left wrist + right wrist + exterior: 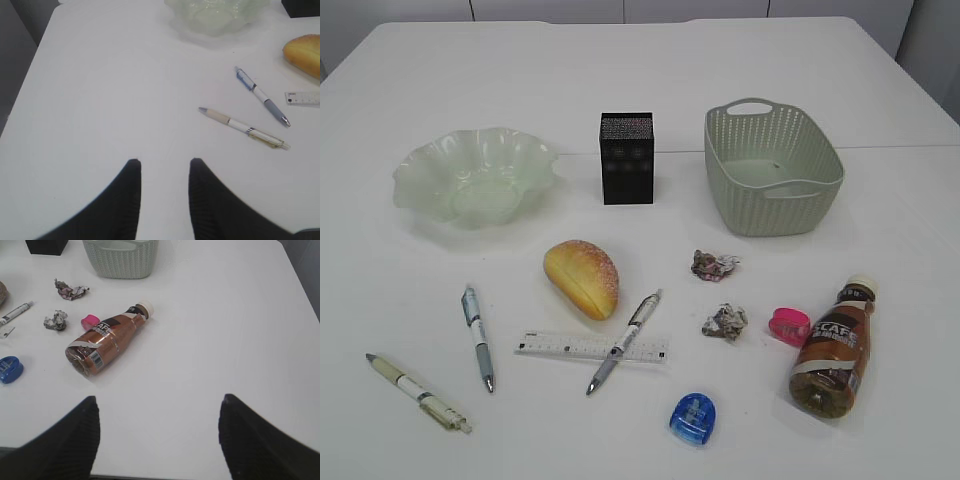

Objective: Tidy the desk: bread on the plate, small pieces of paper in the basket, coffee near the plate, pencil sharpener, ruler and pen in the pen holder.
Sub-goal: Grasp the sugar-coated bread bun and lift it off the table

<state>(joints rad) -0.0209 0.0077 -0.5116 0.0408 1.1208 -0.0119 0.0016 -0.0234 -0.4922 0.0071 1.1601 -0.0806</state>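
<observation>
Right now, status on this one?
Both jaws open, empty. Golden oval bread bun on white desk, off ruffled green glass plate. Nothing between them.

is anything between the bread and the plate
Nothing visible. The bread lies on bare desk, and the stretch up-left to the plate is clear; the pens sit nearer the camera.

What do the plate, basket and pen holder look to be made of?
Plate: probably glass, pale green and translucent, glossy ruffled rim. Basket: matte sage plastic, moulded woven-look perforations and cut-out handles. Pen holder: black mesh with dotted patterns, likely metal, though the pictures leave that open.
</observation>
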